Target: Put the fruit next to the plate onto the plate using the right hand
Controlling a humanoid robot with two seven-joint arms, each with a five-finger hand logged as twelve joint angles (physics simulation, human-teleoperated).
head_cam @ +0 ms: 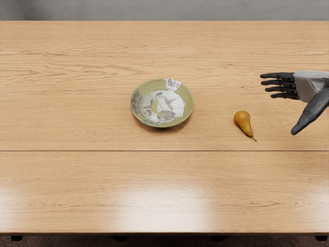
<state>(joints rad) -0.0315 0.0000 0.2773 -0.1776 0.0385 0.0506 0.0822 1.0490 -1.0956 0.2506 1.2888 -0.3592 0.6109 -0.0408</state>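
Rendered tabletop setting, home or lab unclear: only a broad wood-grain desk [77, 180], plain grey wall [164, 9] beyond its far edge.

wooden table [77, 175]; plate [138, 100], pear [242, 121] lying apart

Bright, even, sharp. Pale glare sheens the light wooden table [169, 206] near its front; shadows seem faint.

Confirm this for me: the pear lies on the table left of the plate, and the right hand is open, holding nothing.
Not quite. The pear lies on the table right of the plate, not left, between the plate and the right hand; the head view shows it. The hand is open, holding nothing.
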